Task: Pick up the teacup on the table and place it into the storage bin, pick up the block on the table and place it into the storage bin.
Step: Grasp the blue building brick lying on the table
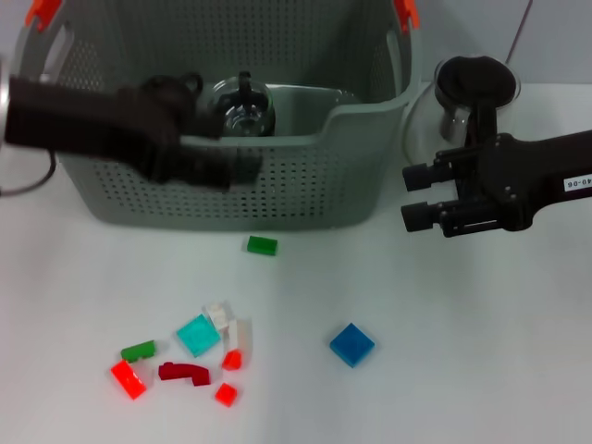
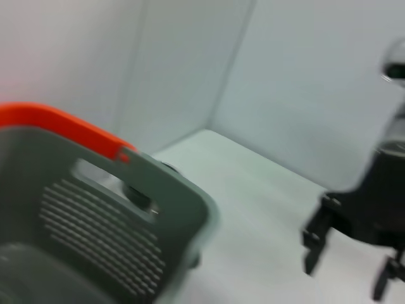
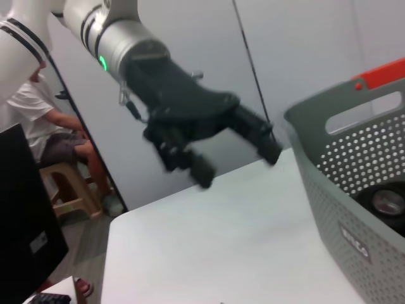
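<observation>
Head view: the bin (image 1: 277, 176) sits at the table's (image 1: 481, 370) far edge with the teacup (image 1: 242, 104) already inside. The left gripper (image 1: 242, 166) hangs over its front rim, jaws unreadable. The right gripper (image 1: 418, 196), spread and empty, waits beside it.

Left wrist view: the rim is close, so a careless retreat might knock it.

Right wrist view: the left gripper's (image 3: 237, 155) fingers look parted, holding nothing.

- Left gripper (image 1: 242, 168) reaches in from the left, level, fingers spread apart and empty.
- Right gripper (image 1: 416, 195) hovers on the right, fingers parted, empty.
</observation>
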